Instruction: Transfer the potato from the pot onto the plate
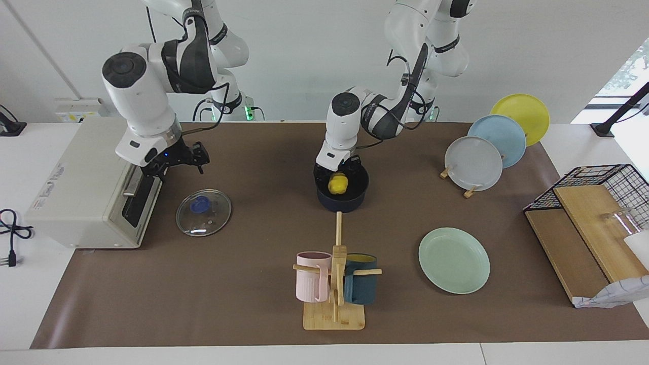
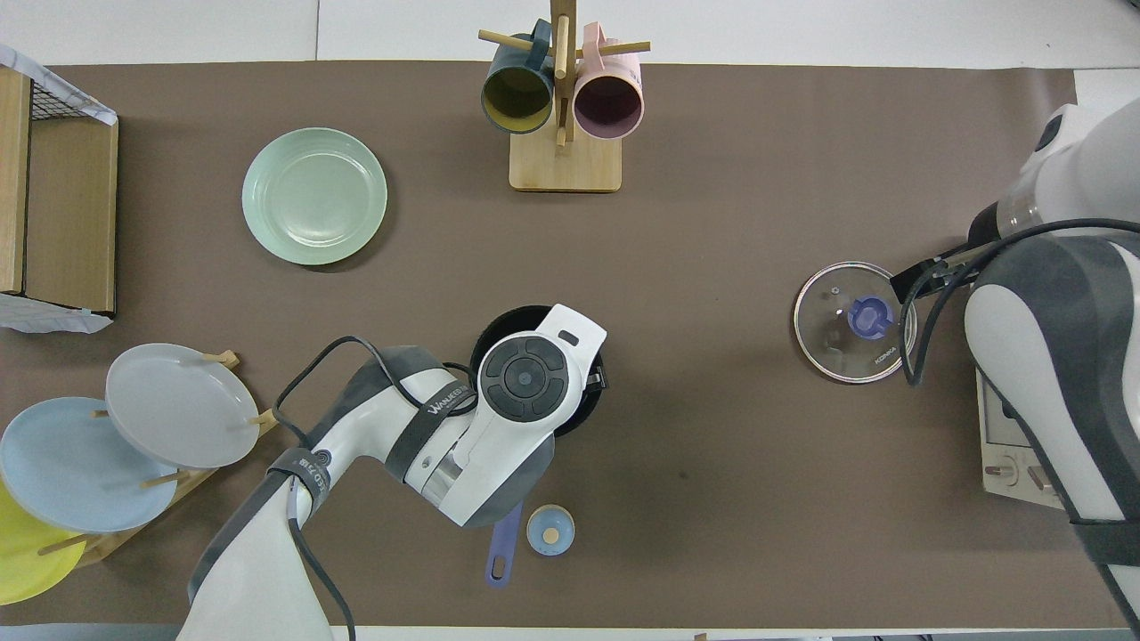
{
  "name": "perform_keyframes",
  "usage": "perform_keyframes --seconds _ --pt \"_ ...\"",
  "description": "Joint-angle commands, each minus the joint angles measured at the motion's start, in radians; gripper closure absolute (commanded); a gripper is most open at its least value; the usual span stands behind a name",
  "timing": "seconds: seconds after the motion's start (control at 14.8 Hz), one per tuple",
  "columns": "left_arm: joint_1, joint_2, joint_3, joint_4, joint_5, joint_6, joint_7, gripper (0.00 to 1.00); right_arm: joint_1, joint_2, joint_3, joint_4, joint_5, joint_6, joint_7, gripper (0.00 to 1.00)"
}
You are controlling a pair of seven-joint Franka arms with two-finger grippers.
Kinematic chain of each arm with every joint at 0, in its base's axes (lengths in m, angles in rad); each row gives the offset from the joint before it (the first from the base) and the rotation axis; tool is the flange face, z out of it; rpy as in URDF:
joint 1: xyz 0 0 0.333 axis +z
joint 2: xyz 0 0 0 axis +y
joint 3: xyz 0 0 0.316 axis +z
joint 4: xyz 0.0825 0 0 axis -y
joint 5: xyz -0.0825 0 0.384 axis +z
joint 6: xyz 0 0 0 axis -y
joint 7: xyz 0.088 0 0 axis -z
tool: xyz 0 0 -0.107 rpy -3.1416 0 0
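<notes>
**Potato in pot, left hand over it**

Facing: left hand (image 1: 338,175) down in the pot (image 1: 343,195), fingers apart around the potato (image 1: 337,183). Right hand (image 1: 175,159) raised above the glass lid (image 1: 203,213), fingers apart, holding nothing.

Overhead: plate (image 2: 314,196) bare, toward the left arm's end of the bench; potato hidden under the arm.

Small yellow lumpy potato (image 1: 337,183) in the round navy saucepan (image 1: 343,198) at mid-table. Pale mint-green round plate (image 1: 454,259) farther from the robots, toward the left arm's end; wooden mug rack (image 1: 334,294) farther out than the saucepan. Round glass lid (image 1: 203,212) toward the right arm's end, in front of the white boxy oven (image 1: 86,184).
</notes>
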Motion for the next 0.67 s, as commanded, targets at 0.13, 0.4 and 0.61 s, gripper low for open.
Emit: perform_keyframes --seconds 0.13,0.4,0.61 --pt "-0.031 -0.004 0.016 -0.033 -0.012 0.045 0.013 0.18 -0.005 -0.024 0.001 0.149 0.015 -0.208 0.061 0.0" --pt "-0.017 -0.004 0.018 -0.031 -0.012 0.038 0.04 1.0 -0.005 -0.03 0.001 0.168 0.016 -0.256 0.104 0.0" --pt "-0.014 -0.004 0.019 -0.031 -0.012 0.037 0.053 1.0 -0.005 -0.016 0.001 0.169 0.01 -0.23 0.184 0.0"
